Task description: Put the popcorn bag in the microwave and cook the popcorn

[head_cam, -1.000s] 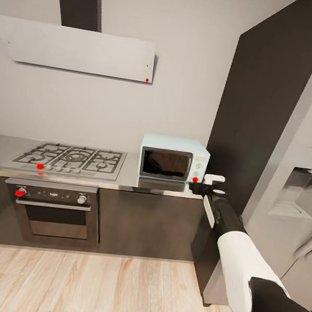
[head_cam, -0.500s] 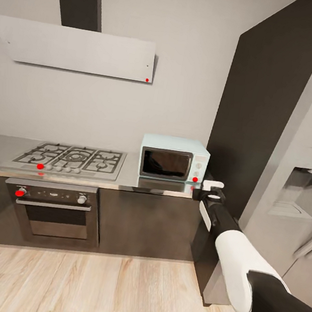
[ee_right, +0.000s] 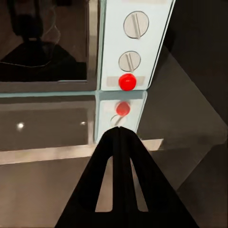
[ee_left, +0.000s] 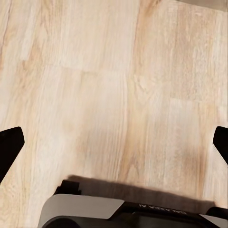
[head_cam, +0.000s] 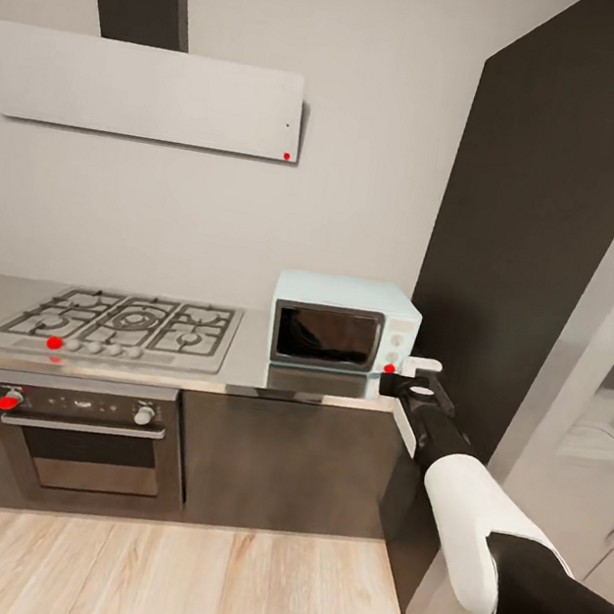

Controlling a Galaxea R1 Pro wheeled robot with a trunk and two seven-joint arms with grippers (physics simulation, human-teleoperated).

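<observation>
Microwave (head_cam: 344, 325): pale mint box at the bench's right end, at about 4 o'clock from the middle of the head view; dark glass door shut, two white knobs (ee_right: 136, 23) and a red light (ee_right: 127, 81) on its right-hand panel.
Bench (head_cam: 249, 362): grey, glossy slab over dark cabinets, mirroring the microwave's front; a gas hob (head_cam: 127, 318) sits at 9 o'clock from the microwave, a steel oven (head_cam: 81, 420) beneath it.
Right claw (ee_right: 118, 130): both fingers pressed together to a point, nothing between them; it hangs just in front of the bench edge, aimed at the red light below the knobs.
Left claw (ee_left: 114, 142): fingers spread wide, holding nothing, over the wood plank floor (ee_left: 109, 85).
Popcorn bag: I cannot tell where it is from these pictures; the door glass is too dark to read.
Handling, as a judgement: a small cloth sack should be light, soft and easily crushed, and could spill if tipped; best pinched gently at the rolled rim and kept upright.
Step in hand, as a judgement: the pointed fingers look set to press the microwave's control.
Risk: a closed tip may slide off the small round light or nudge the knob above it.
</observation>
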